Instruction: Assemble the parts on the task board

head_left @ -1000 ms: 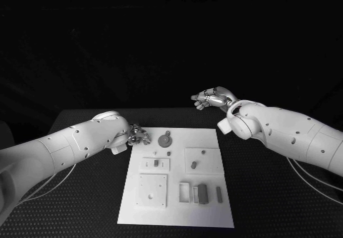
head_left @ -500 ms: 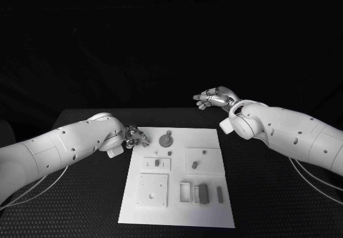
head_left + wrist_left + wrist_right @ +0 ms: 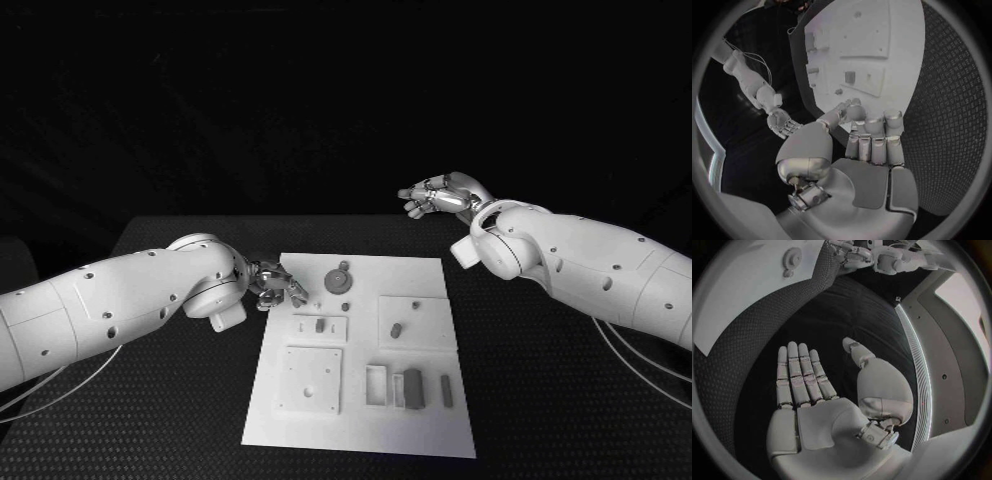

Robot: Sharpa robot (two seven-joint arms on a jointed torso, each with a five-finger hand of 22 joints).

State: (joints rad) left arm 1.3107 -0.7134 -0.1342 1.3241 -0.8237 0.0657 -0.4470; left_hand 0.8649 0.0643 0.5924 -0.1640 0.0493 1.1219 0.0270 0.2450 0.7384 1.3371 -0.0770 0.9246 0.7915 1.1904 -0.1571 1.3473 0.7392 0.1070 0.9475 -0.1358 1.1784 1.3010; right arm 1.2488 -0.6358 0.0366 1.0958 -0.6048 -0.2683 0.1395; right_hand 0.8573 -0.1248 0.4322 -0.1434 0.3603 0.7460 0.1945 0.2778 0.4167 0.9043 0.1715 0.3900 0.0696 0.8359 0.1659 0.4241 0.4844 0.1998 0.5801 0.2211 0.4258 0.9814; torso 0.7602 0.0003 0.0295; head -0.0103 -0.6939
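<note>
**Hands at the far end of the board, left most likely holding a small piece**

Black table [image 3: 173,420] showing bare on both long sides of the task board [image 3: 361,425]; wider dark strips to left and right, a narrower band beyond the far edge; near edge of the board close to the table's front.

White, rectangular, lying flat in the middle of the table; far end carrying a round toothed part [image 3: 339,279] with a small knob beside it; below that a raised plate with small grey pieces [image 3: 319,325], and to its right a second raised plate with a short peg [image 3: 395,330]; near end bearing a square plate with a hole [image 3: 307,383] and, beside it, two open white boxes and a grey block, with a thin bar [image 3: 443,391] just beside them.

Left hand [image 3: 274,282] at the board's far left corner, over its edge; in the wrist view, left hand [image 3: 861,145] with fingers curled forward side by side and thumb bent toward them, nothing visible between them; contact with the board not clear.

Right hand [image 3: 444,195] raised beyond the far right corner, well apart from the board; in the wrist view, right hand [image 3: 814,390] with palm flat, fingers straight and close together, thumb held apart, holding nothing.
</note>
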